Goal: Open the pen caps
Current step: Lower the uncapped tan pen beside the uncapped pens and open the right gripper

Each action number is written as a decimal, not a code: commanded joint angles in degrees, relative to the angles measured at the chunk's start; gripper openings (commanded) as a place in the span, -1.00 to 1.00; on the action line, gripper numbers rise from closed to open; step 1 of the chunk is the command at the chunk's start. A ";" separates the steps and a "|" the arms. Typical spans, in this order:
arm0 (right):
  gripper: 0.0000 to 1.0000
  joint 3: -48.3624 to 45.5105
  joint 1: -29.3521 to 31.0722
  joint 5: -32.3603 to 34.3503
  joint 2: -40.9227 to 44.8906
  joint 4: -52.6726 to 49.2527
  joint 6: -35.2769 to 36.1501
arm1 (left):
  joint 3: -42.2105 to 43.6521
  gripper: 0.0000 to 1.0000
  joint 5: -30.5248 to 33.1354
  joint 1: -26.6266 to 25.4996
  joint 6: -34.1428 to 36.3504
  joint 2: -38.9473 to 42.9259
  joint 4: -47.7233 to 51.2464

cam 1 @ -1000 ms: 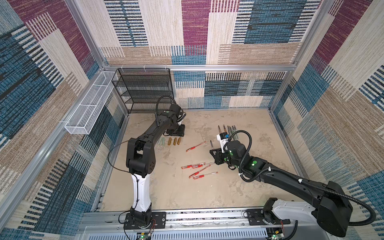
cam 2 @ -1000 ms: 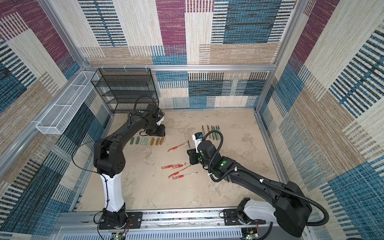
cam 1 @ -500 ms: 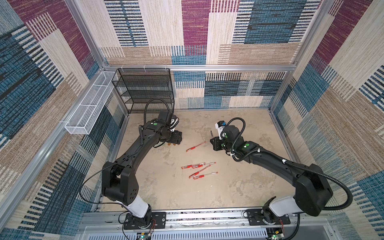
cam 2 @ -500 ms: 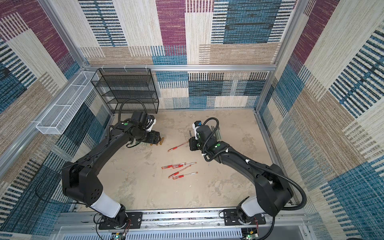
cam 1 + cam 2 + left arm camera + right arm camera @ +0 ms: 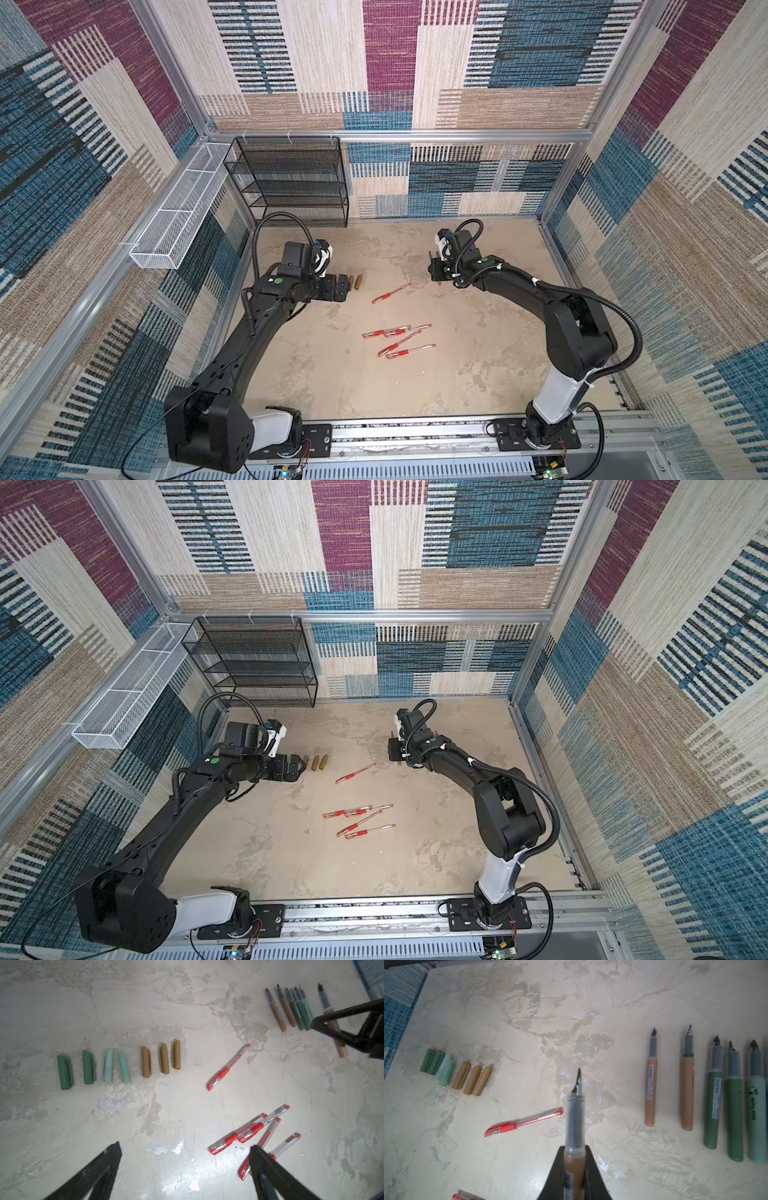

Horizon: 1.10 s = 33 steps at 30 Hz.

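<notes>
Several pen caps lie in a row on the table: green ones (image 5: pixel 89 1068), pale green ones (image 5: pixel 108 1066) and three gold ones (image 5: pixel 164 1058), (image 5: pixel 355 281), (image 5: pixel 316 762), (image 5: pixel 472 1079). My left gripper (image 5: pixel 185 1148), (image 5: pixel 347 286), (image 5: pixel 297 766) is open and empty just left of the gold caps. My right gripper (image 5: pixel 574 1151), (image 5: pixel 436 270), (image 5: pixel 395 754) is shut on an uncapped tan pen body (image 5: pixel 575 1118) held above the table. Red pens keep their caps on, one alone (image 5: pixel 390 293), (image 5: pixel 228 1067), (image 5: pixel 523 1123).
Several red pens lie in a loose pile (image 5: pixel 399 340), (image 5: pixel 359 820) mid-table. A row of uncapped tan and green pen bodies (image 5: pixel 712 1093), (image 5: pixel 291 1007) lies by the right gripper. A black wire shelf (image 5: pixel 291 183) and white mesh basket (image 5: pixel 183 208) stand at the back left.
My left gripper has opened wide and drawn back a little from the row of caps. The right gripper has moved toward the back with the tan pen body.
</notes>
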<state>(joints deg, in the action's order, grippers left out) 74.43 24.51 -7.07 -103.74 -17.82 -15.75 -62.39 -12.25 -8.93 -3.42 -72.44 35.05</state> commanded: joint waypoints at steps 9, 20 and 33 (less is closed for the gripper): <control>-0.98 11.54 -2.23 2.40 -13.46 -2.01 1.31 | 2.98 0.98 -4.96 7.91 -2.43 5.25 -4.92; -0.90 16.65 -3.24 4.10 -21.05 -2.21 1.33 | 2.75 0.98 -6.12 8.14 -3.13 4.36 -5.86; -0.68 20.70 -3.24 7.02 -23.96 -5.60 1.98 | 3.06 0.98 -6.81 8.39 -3.71 4.10 -6.36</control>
<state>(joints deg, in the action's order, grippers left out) 94.48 21.26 -0.91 -127.59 -22.79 -14.09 -59.35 -18.37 -0.62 -6.24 -68.25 30.24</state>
